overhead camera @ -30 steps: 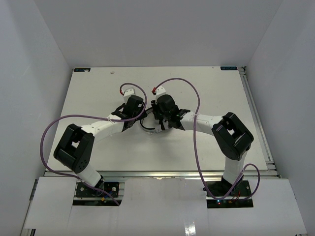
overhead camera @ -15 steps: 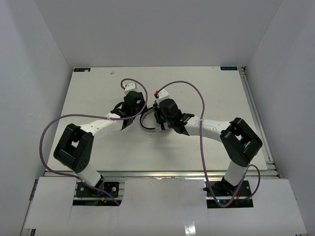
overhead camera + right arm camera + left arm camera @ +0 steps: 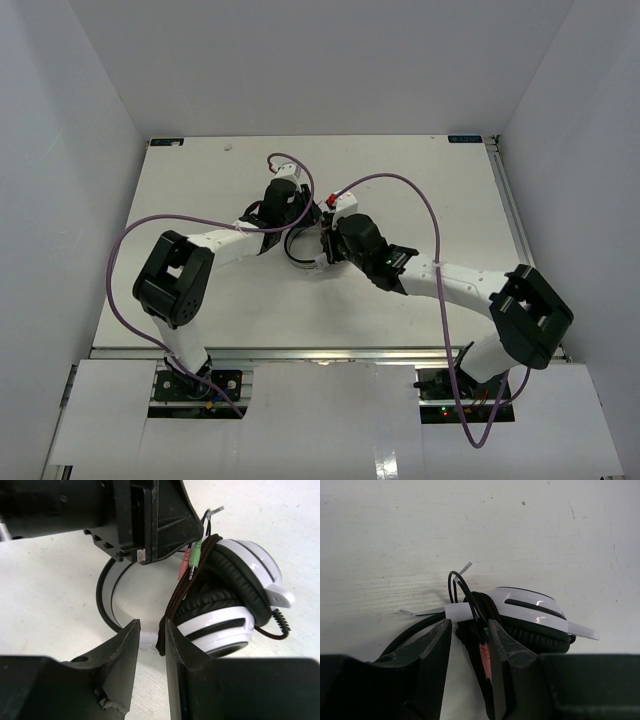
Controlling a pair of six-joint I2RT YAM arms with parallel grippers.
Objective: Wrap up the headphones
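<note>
The right arm (image 3: 450,280) is stretching less far across the table (image 3: 200,180) than before. We are seeing the right gripper (image 3: 151,622) above the headphones (image 3: 298,252) mid-table, and the left gripper (image 3: 470,622) narrowly flanking their cord (image 3: 462,587), grip unclear.

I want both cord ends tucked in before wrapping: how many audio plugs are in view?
2. A pink plug and a green plug lie side by side at the dark upper ear pad of the headphones. No other shows; one could be hidden.
</note>
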